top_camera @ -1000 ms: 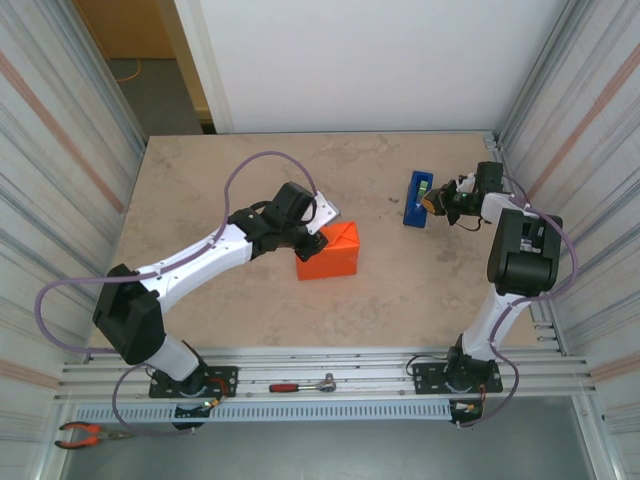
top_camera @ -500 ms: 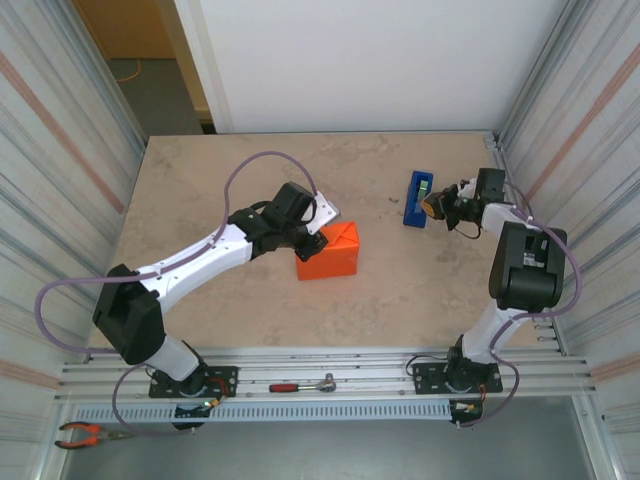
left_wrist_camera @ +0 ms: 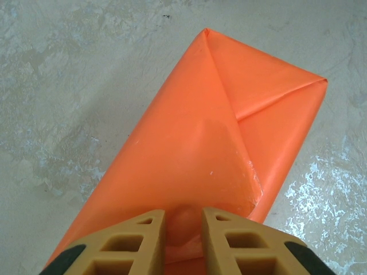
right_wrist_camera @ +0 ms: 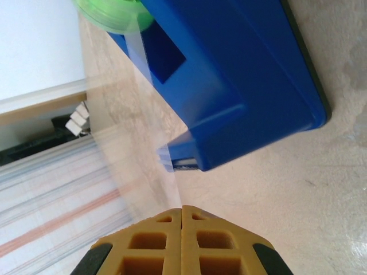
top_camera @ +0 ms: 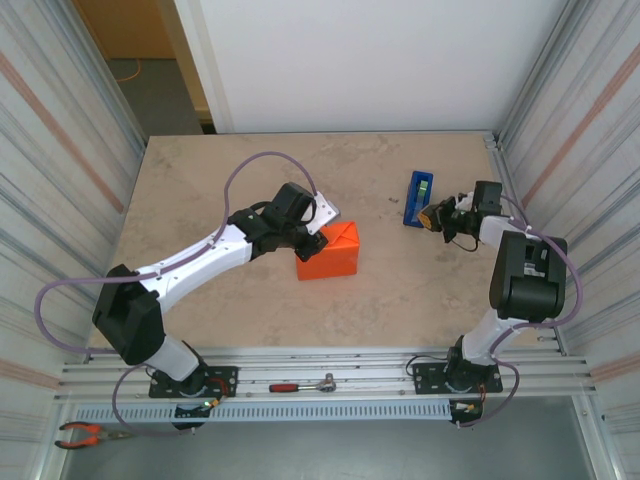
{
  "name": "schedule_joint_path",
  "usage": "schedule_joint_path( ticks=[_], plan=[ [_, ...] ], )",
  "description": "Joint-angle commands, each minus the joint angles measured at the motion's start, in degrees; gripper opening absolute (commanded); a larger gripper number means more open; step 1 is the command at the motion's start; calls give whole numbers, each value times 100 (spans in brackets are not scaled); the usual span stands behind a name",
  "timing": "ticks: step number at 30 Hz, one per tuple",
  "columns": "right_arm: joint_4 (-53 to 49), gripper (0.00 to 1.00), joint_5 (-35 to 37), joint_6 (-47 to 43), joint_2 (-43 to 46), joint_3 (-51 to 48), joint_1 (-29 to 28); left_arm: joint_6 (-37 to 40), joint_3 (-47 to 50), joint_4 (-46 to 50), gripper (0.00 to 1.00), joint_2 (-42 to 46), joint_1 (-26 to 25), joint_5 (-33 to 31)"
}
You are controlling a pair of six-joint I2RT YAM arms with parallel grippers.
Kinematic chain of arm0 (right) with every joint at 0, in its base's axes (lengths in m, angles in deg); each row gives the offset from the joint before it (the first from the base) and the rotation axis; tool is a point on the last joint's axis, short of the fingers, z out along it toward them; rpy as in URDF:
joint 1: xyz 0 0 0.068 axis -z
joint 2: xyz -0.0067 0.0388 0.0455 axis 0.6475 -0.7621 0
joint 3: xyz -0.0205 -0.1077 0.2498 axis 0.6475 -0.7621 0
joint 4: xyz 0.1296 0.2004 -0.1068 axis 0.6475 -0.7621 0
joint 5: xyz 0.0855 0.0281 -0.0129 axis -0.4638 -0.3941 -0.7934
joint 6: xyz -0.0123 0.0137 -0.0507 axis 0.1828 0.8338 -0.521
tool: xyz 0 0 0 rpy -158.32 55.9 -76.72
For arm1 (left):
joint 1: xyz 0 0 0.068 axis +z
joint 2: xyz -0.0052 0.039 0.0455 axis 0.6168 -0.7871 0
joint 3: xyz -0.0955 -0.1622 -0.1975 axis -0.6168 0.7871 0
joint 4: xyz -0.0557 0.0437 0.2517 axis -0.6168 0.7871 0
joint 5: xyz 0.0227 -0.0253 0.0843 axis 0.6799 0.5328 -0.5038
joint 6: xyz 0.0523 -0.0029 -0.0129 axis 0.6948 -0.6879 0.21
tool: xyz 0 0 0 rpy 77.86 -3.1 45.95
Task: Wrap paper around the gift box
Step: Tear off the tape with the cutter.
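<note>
Right gripper (top_camera: 431, 215) shifted slightly toward arm bases versus 1 s ago; left arm unchanged. Right fingers pressed fully together, pinching end of clear tape strip (right_wrist_camera: 174, 180) running from blue tape dispenser (top_camera: 418, 198) just beside it. Left gripper (left_wrist_camera: 183, 220) nearly closed, resting on paper (left_wrist_camera: 189, 149) at gift box (top_camera: 335, 255) edge. Box sits wrapped in orange mid-table (top_camera: 200, 180), well apart from dispenser.

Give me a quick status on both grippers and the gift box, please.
Left gripper resting on the paper on the gift box. Right gripper shut on clear tape from the blue tape dispenser. Nothing between box and dispenser.
</note>
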Motion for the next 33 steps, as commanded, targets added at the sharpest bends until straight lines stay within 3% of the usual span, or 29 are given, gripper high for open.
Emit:
schedule_joint_path(
  ticks=[1,15,33],
  plan=[
    [-147,0,-88,49,280,-184,-51,55,285,460,24,-237,-136,273],
    [-39,0,-31,-15,129,-442,28,53,286,458,24,-250,-145,269],
    [518,0,57,249,-919,-445,28,63,307,428,23,-237,-149,249]
  ],
)
